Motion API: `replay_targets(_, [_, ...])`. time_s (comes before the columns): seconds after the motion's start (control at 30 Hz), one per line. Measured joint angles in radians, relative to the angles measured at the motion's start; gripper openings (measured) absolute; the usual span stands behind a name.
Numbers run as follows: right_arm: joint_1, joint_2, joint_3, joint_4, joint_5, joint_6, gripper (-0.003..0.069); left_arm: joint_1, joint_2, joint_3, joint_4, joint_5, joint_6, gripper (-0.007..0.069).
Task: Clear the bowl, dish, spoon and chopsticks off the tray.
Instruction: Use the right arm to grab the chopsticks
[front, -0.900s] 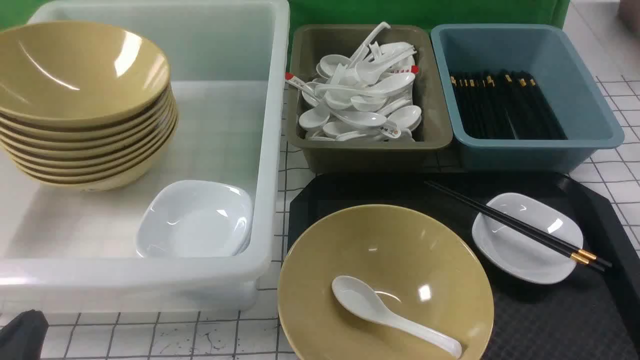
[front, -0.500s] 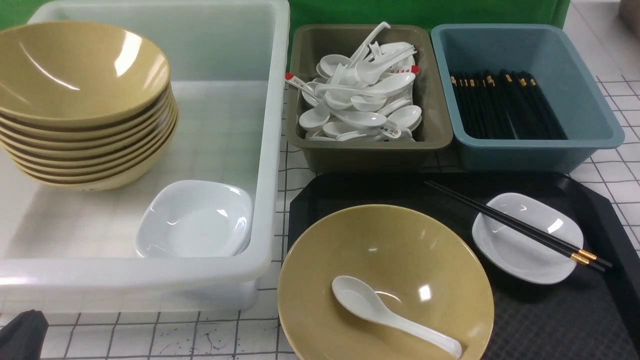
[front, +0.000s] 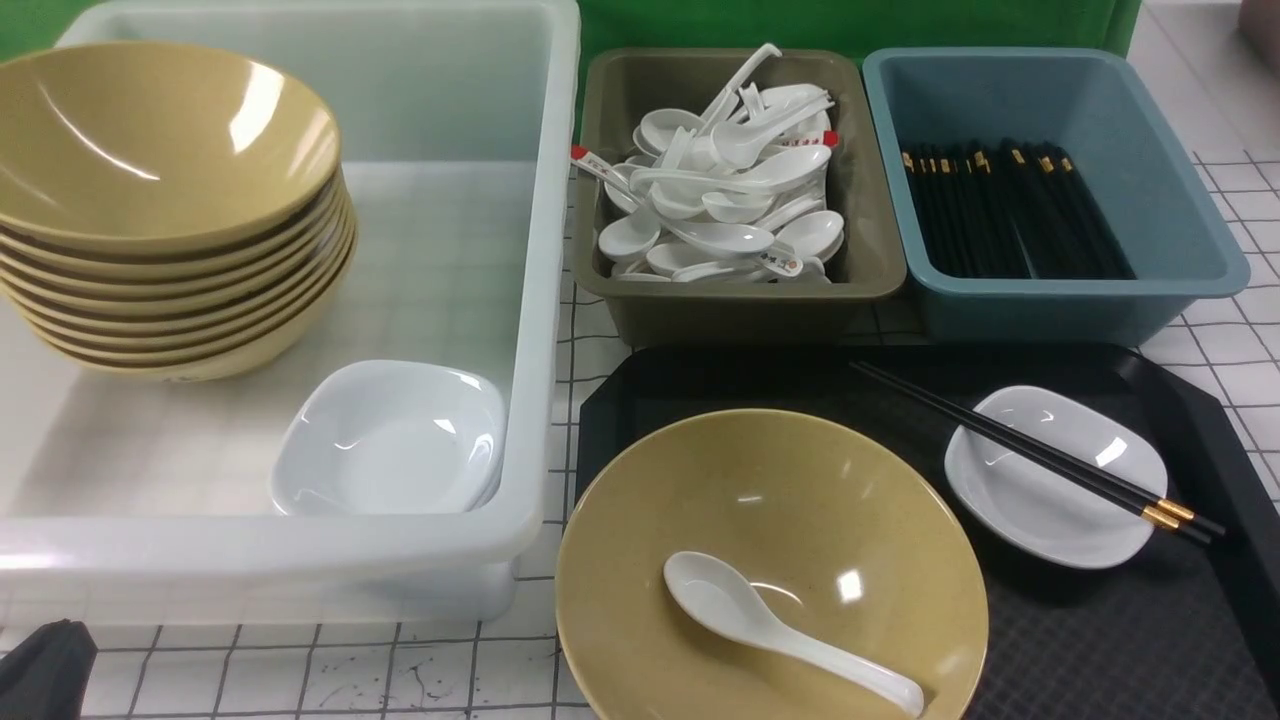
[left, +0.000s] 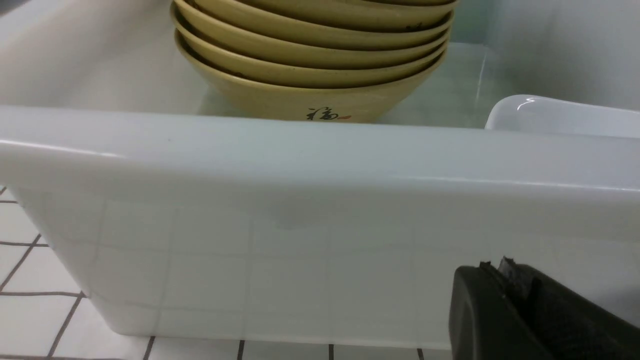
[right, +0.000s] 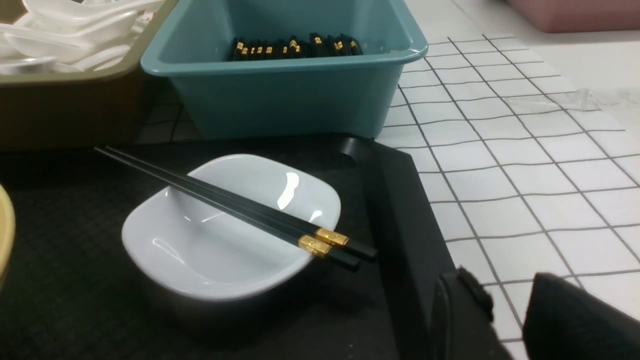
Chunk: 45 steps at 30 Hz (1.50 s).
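Nothing cleared: black textured tray (front: 1100, 640) holds tan plastic bowl (front: 860, 520) with white spoon (front: 760, 625), white dish (front: 1030, 510) under black chopsticks (front: 1030, 447); right gripper (right: 505, 305) spread apart, left gripper (left: 505, 285) shut.

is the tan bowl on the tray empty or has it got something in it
Not empty. The white spoon lies inside the bowl, scoop facing up, handle reaching toward the near rim.

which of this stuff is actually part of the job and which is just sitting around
Job: bowl, spoon in it, dish, chopsticks across it, tray.
Lying about: white tub with stacked bowls and spare dish, olive tub of spoons, blue tub of spare chopsticks.
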<state>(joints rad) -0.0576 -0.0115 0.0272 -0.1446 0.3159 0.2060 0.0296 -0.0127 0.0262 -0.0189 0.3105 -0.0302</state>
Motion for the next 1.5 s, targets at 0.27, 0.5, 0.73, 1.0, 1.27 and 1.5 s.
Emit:
replay_targets(0.27, [0.0,0.0,0.0,0.0,0.0,0.0,0.0237,0.0,0.0,0.0,0.0,0.0,-0.001,-0.0013])
replay_targets(0.5, [0.0,0.0,0.0,0.0,0.0,0.0,0.0237,0.0,0.0,0.0,0.0,0.0,-0.001,-0.0013])
replay_targets(0.73, [0.0,0.0,0.0,0.0,0.0,0.0,0.0237,0.0,0.0,0.0,0.0,0.0,-0.001,-0.0013])
replay_targets(1.0, [0.0,0.0,0.0,0.0,-0.001,0.0,0.0237,0.0,0.0,0.0,0.0,0.0,-0.001,-0.0013])
replay_targets(1.27, [0.0,0.0,0.0,0.0,-0.003,0.0,0.0237,0.0,0.0,0.0,-0.001,0.0,-0.001,-0.0013])
replay_targets(1.5, [0.0,0.0,0.0,0.0,-0.003,0.0,0.0237,0.0,0.0,0.0,-0.054,-0.007,-0.001,-0.0013])
